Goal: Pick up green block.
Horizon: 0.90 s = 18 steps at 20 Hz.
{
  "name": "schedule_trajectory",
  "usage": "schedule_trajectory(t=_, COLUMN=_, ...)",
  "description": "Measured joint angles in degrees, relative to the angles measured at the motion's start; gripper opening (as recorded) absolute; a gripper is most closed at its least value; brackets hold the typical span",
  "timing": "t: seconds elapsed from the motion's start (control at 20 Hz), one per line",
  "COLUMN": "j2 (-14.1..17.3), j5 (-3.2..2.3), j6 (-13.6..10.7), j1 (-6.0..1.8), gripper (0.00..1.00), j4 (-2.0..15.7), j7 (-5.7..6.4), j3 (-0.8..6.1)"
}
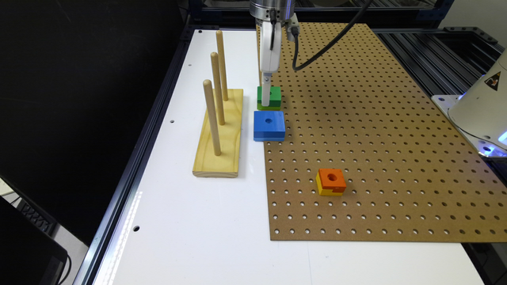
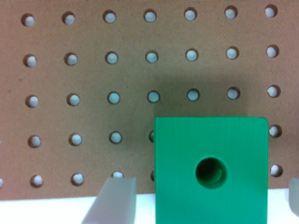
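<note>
The green block [image 1: 273, 97] lies on the brown pegboard [image 1: 356, 118] near its edge by the white table, dark green on top with a round centre hole and a lime-green layer beneath. My gripper [image 1: 266, 92] has come down over it from above. In the wrist view the green block [image 2: 210, 170] sits between the two pale fingers [image 2: 114, 200] of my open gripper [image 2: 203, 200]. A gap shows between one finger and the block's side. The other finger appears as a sliver at the frame edge.
A blue block [image 1: 269, 125] lies just in front of the green one. An orange-and-yellow block [image 1: 331, 181] sits further forward on the pegboard. A wooden base with three upright pegs [image 1: 219, 130] stands on the white table [image 1: 178, 221] at the exterior view's left.
</note>
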Motion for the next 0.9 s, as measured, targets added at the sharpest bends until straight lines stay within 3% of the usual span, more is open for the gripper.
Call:
schedule_trajectory(t=0.4, j2=0.42, j5=0.0, j6=0.11, j1=-0.01, gripper=1.0, j4=0.0, j7=0.0, j3=0.0)
schedule_trajectory(t=0.65, j2=3.87, j5=-0.2, j6=3.92, j1=-0.01, gripper=1.0, j4=0.09, j7=0.01, j3=-0.11)
schedule_trajectory(t=0.9, j2=3.92, j5=-0.22, j6=3.98, j1=-0.01, gripper=1.0, j4=0.11, j7=-0.01, j3=-0.15)
